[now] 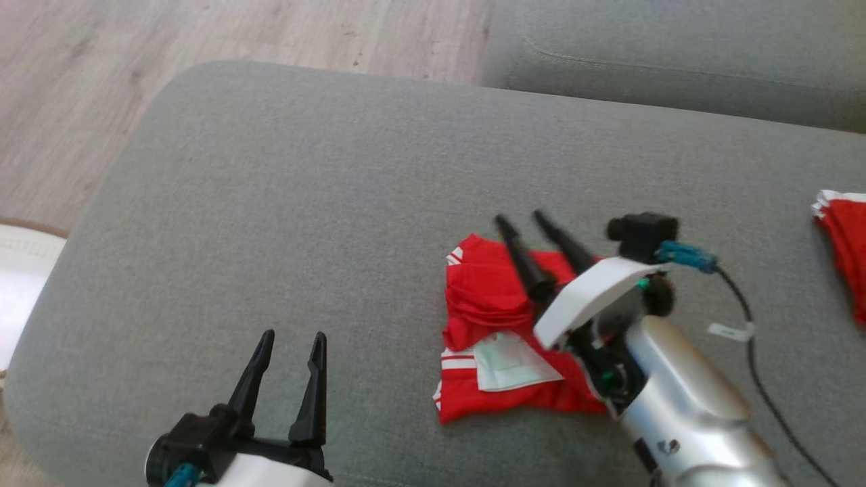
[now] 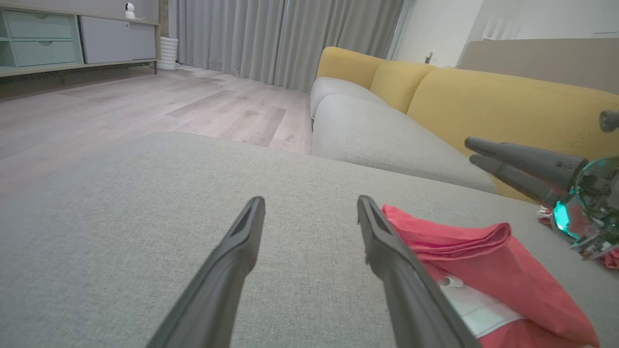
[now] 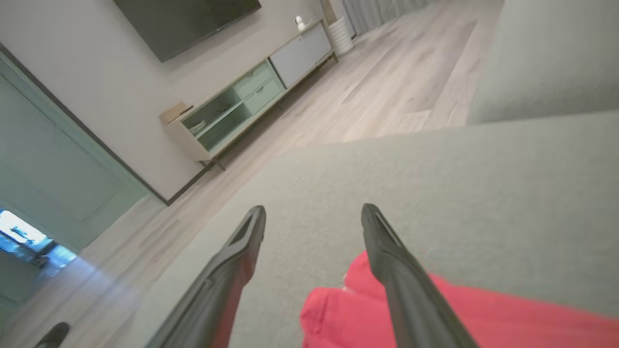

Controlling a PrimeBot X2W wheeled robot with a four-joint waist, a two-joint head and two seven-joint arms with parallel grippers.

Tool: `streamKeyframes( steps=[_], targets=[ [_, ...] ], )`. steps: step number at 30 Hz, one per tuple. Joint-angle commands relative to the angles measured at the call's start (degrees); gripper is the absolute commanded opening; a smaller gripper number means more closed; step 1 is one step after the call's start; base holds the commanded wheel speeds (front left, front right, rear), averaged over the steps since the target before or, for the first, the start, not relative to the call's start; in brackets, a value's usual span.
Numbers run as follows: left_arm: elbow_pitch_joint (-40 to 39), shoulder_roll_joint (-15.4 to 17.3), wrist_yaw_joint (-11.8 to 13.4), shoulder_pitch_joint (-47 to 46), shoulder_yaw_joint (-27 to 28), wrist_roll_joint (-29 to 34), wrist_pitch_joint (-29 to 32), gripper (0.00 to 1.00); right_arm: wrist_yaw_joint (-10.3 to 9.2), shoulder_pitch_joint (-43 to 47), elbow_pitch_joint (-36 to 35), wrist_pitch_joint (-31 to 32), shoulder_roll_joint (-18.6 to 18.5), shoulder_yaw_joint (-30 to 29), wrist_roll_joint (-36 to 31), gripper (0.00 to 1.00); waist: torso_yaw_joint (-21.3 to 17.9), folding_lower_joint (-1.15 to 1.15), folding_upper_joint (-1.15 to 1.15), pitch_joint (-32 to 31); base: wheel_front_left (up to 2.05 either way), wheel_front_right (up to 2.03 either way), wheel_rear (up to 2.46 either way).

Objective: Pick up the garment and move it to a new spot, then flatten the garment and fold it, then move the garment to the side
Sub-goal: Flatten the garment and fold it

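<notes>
- My right gripper [image 1: 519, 218] stands wide open with nothing between its fingers, hovering over the folded red garment [image 1: 487, 291], which lies on the grey sofa cushion [image 1: 304, 203] toward 5 o'clock in the head view
- My left gripper [image 1: 294, 335] is spread just as wide and empty at 7 o'clock, well apart from the garment
- As I pull away, a fingertip could catch the rumpled top layer near the garment's 12 o'clock edge and drag the fold open
- The white label [image 1: 507, 362] and striped hem stick out at the bundle's 6 o'clock side; a pinch there would likely take one layer only, and the rest would spill as I carry it aside
- A second red garment [image 1: 846, 237] sits at 3 o'clock; sliding mine that way risks landing it on that pile
- The dark cable [image 1: 751, 345] off my right wrist trails near the bundle's 3 o'clock side and could sweep the cloth
- The cushion looks soft, so pressing down to grasp may sink my fingers and miss the bottom layer
</notes>
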Motion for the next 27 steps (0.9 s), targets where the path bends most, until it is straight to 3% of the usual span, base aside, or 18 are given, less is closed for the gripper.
streamKeyframes(
  steps=[1, 10, 18, 27],
  targets=[
    [-1.28, 0.26, 0.11, -2.77, 1.75, 0.42, -0.25, 1.00, 0.39, -2.37, -1.36, -1.60, 0.23, -1.07, -2.99, 1.00, -0.59, 0.00, 0.00, -0.11, 0.00, 0.00, 0.00],
    [-1.05, -0.07, 0.07, -3.00, 1.18, 0.50, -0.44, 1.00, 0.39, 3.12, -6.33, -3.20, 0.23, -15.04, -23.38, 1.00, -1.84, 0.00, 0.00, 0.26, 0.00, 0.00, 0.00],
    [-0.87, 0.49, 0.06, -3.22, 1.46, 0.25, -0.49, 1.00, 0.39, 10.99, -12.60, -1.99, 0.24, -20.94, -28.23, 1.00, -1.76, 0.00, 0.00, 0.40, 0.00, 0.00, 0.00],
    [-0.07, 0.82, 0.65, -1.87, 1.83, -0.49, -0.55, 1.00, 0.39, 18.28, -17.87, -4.98, 0.24, -24.48, -28.49, 1.00, -3.07, 0.00, 0.00, -2.07, 0.00, 0.00, 0.00]
  ],
)
